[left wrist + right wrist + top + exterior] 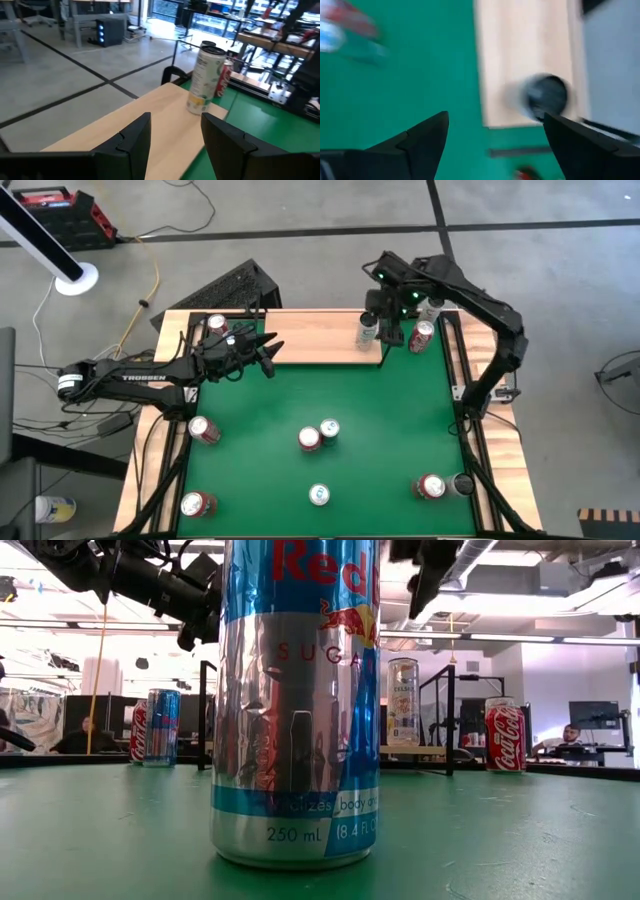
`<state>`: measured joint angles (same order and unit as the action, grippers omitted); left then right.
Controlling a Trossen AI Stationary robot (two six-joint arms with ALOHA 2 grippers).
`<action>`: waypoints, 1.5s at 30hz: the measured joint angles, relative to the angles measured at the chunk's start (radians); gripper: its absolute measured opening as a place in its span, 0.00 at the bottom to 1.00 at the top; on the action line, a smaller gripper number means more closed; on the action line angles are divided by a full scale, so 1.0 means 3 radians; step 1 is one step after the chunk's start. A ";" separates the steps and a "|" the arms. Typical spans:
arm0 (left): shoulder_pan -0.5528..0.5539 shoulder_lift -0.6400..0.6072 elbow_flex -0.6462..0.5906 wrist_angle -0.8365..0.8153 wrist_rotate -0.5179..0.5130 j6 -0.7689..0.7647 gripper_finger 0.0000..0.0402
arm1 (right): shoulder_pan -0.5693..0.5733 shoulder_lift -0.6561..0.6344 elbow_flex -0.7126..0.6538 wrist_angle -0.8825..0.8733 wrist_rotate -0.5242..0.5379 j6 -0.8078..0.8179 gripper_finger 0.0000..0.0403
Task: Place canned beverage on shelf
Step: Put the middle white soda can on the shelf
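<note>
A pale can (367, 331) stands on the shelf (310, 335) near its right end; the right gripper (392, 330), fingers spread and empty, hangs just beside it and could topple it by brushing past.

Grey concrete floor (300, 230), ceiling strip lights (520, 637)
</note>
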<state>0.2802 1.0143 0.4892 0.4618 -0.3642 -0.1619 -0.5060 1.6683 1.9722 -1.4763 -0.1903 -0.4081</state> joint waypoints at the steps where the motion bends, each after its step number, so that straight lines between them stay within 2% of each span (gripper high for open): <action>1: -0.0001 0.0001 0.0000 0.0000 0.0017 0.0000 0.39 | 0.0038 -0.0067 -0.0092 0.0038 -0.0150 0.0002 0.84; 3: -0.0001 0.0001 0.0000 0.0000 0.0062 0.0000 0.39 | 0.0132 -0.0225 -0.0354 0.0263 -0.0316 0.0042 0.80; 6: -0.0001 0.0001 0.0000 -0.0001 0.0092 0.0000 0.39 | 0.0192 -0.0559 -0.0956 0.0946 -0.0420 0.0229 0.71; 10: -0.0001 0.0001 0.0000 -0.0003 0.0093 0.0000 0.39 | 0.0157 -0.1050 -0.1872 0.2047 -0.0415 0.0603 0.58; 13: -0.0001 0.0001 0.0000 -0.0004 0.0094 0.0000 0.39 | 0.0123 -0.1304 -0.2415 0.2603 -0.0366 0.0739 0.46; 17: -0.0001 0.0001 0.0000 -0.0006 0.0094 0.0001 0.39 | 0.0072 -0.1429 -0.2870 0.3015 -0.0280 0.0811 0.24; 20: -0.0001 0.0001 0.0000 -0.0005 0.0094 0.0001 0.39 | -0.0005 -0.1394 -0.3035 0.3247 -0.0311 0.0798 0.07; 21: 0.0000 0.0001 0.0000 -0.0006 0.0093 0.0001 0.39 | -0.0030 -0.1359 -0.3054 0.3295 -0.0315 0.0781 0.05; 27: 0.0003 0.0001 0.0000 -0.0005 0.0090 0.0098 0.39 | -0.0143 -0.1108 -0.3055 0.3405 -0.0320 0.0758 0.08; 31: 0.0003 0.0001 0.0000 -0.0004 0.0089 0.0096 0.39 | -0.0220 -0.1005 -0.3055 0.3406 -0.0320 0.0728 0.04; 45: 0.0003 0.0001 0.0000 -0.0004 0.0085 0.0090 0.39 | -0.0488 -0.0974 -0.3055 0.3517 -0.0155 0.0544 0.05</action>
<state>0.2810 1.0145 0.4892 0.4606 -0.3386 -0.1349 -0.6522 1.3762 1.0557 -0.4213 -0.2369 -0.2449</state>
